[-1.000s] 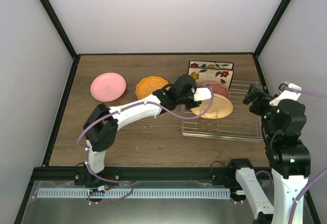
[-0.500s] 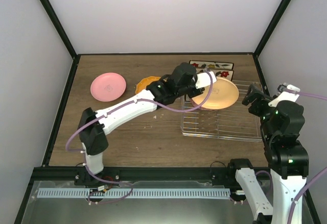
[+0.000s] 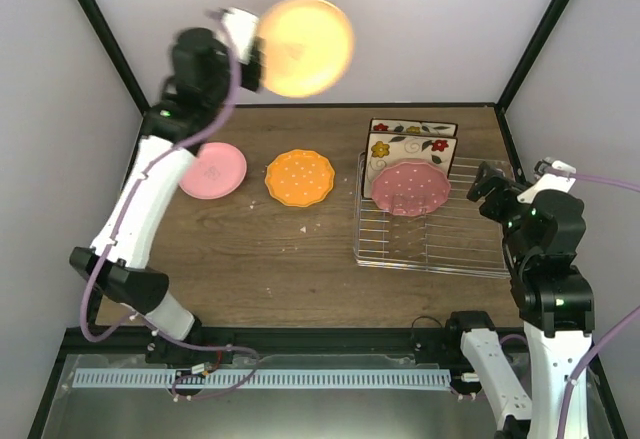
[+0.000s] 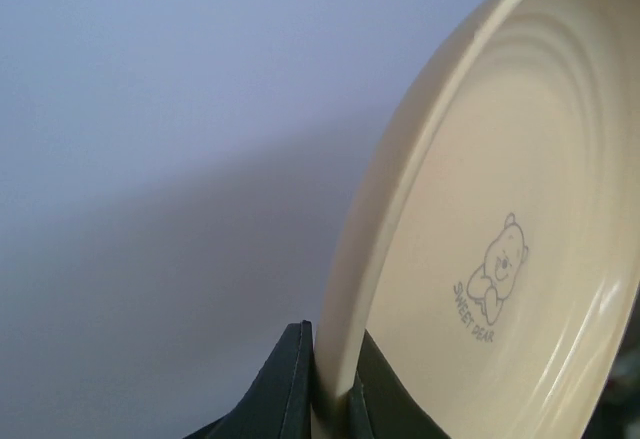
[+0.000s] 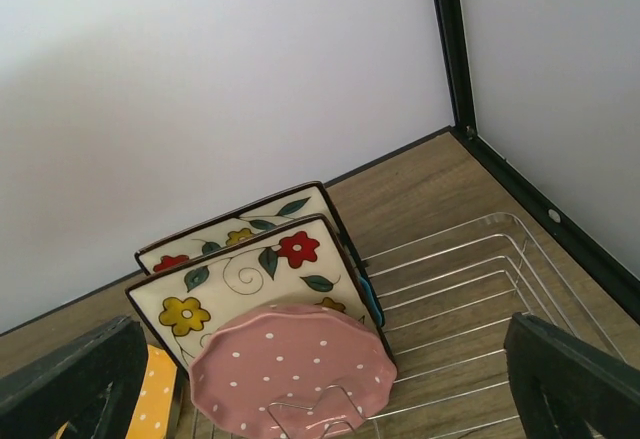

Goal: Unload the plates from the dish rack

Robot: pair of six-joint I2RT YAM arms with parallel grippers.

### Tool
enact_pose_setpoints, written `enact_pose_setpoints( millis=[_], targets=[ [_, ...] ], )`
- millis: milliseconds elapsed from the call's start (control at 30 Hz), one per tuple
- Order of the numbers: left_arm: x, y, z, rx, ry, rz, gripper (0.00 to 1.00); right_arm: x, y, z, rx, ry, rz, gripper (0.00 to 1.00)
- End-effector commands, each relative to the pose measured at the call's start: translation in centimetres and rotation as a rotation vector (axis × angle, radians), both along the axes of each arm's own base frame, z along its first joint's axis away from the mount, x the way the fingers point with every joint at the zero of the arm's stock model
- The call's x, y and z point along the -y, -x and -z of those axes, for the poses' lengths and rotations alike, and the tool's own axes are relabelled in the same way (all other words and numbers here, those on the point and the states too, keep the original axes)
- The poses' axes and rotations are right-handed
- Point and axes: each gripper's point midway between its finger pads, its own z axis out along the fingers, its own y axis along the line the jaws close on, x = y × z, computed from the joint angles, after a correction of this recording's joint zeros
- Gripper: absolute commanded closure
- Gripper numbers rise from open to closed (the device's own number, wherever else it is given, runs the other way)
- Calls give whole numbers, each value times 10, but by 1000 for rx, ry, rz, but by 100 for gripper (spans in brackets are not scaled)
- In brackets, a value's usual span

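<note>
The right end effector [image 5: 320,379] hovers with its fingers spread wide at the right side of the dish rack [image 3: 470,244]. In the rack stand a dotted pink plate [image 3: 408,187] and, behind it, two square flowered plates [image 3: 410,146]. An orange plate [image 3: 299,177] and a pink plate [image 3: 212,170] lie flat on the counter [image 3: 250,259]. High above the far edge, the left end effector [image 3: 245,44] is clamped on the rim of a yellow plate [image 3: 300,46].

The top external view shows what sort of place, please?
Likely a robot test cell, not a kitchen: plain white walls framed by black bars enclose a brown wooden tabletop, with two white robot arms bolted at its near edge and a silver wire dish rack.
</note>
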Motion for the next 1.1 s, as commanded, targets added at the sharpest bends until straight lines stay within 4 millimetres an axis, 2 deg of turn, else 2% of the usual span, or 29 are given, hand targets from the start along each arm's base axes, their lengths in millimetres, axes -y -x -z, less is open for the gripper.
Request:
enact_pose_setpoints(
  millis=[0, 67, 133, 167, 267, 433, 567, 733, 1067],
  targets=[
    [-127, -44, 21, -188, 280, -240, 96, -3, -9, -3, 23, -22, -12, 0],
    [-185, -67, 75, -368, 435, -340, 96, -5, -13, -3, 25, -28, -24, 0],
    [-224, -77, 137, -552, 582, -397, 96, -7, -16, -5, 28, -33, -34, 0],
    [-237, -79, 171, -636, 651, -416, 96, -8, -17, -5, 28, -34, -38, 0],
    [-259, -75, 238, -769, 775, -481, 96, -8, -18, -8, 30, -33, -41, 0],
    [-274, -65, 315, -925, 956, -547, 96, -7, -15, -14, 29, -26, -33, 0],
    [-287, -60, 349, -978, 1011, -615, 96, -4, -12, -17, 25, -25, -22, 0],
    [-299, -54, 377, -1018, 1002, -700, 96, -3, -10, -19, 24, -32, -13, 0],
    [-312, -23, 411, -1107, 944, -850, 96, -2, -4, -16, 24, -61, 2, 0]
  ],
)
